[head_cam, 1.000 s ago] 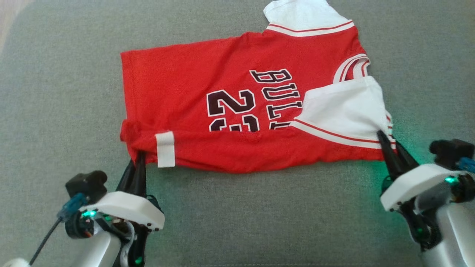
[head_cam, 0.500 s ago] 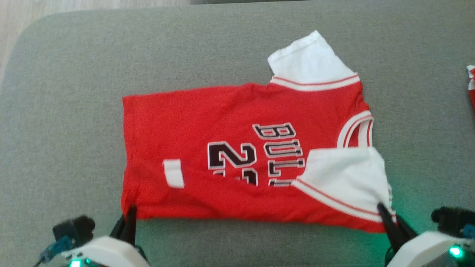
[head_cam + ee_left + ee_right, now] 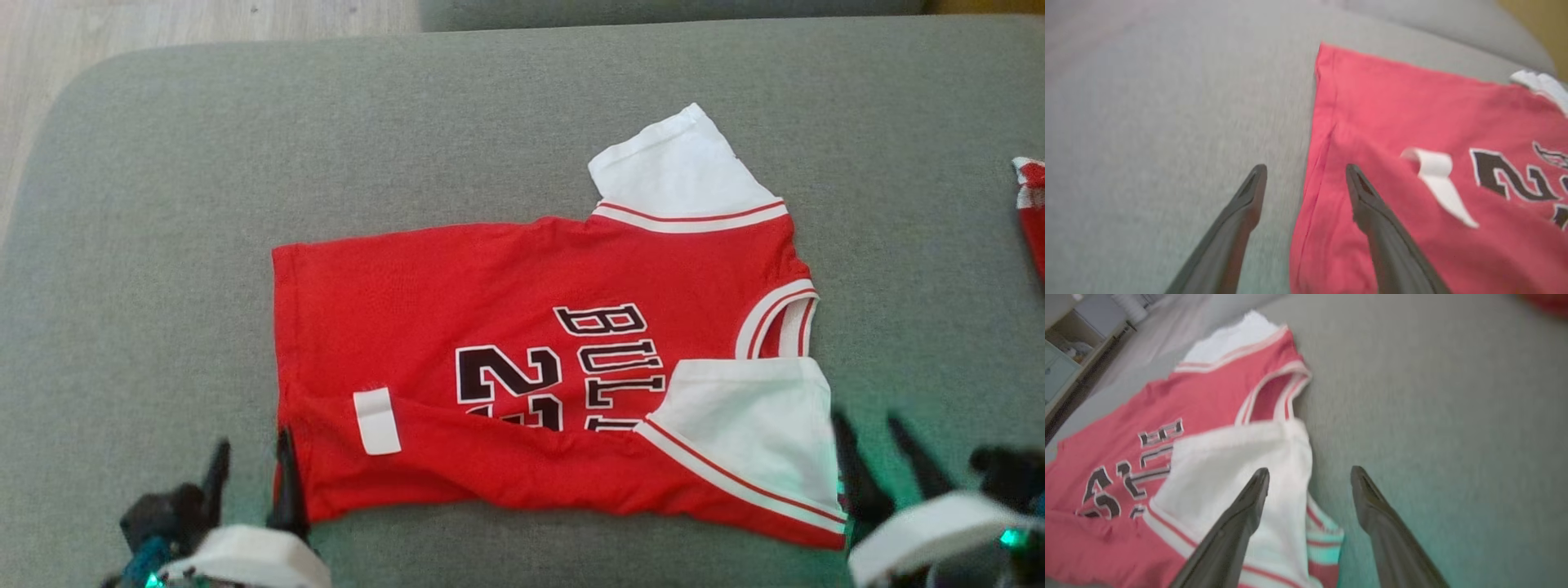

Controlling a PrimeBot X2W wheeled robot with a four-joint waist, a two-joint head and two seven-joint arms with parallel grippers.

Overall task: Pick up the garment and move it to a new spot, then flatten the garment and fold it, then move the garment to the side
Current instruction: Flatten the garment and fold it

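- The garment, a red jersey with dark letters and the number 2 with part of another digit, lies on the grey sofa cushion, a little right of the middle and near the front edge.
- Its hem points to the robot's left and its neck opening to the right.
- The near long edge is folded up over the body, so it covers the lower part of the number, and a white label shows on this fold.
- The near white sleeve is folded onto the chest; the far white sleeve lies flat and points away.
- The cloth is mostly flat, with soft wrinkles along the near fold.
- The left gripper is low at the near hem corner with its fingers spread wide and nothing between them; one finger is over the red hem, the other over the cushion.
- The right gripper is low at the near sleeve corner, also wide open and empty; one finger is over the white sleeve, the other over the cushion.
- Another red and white cloth lies at the far right edge, and wooden floor is beyond the cushion.
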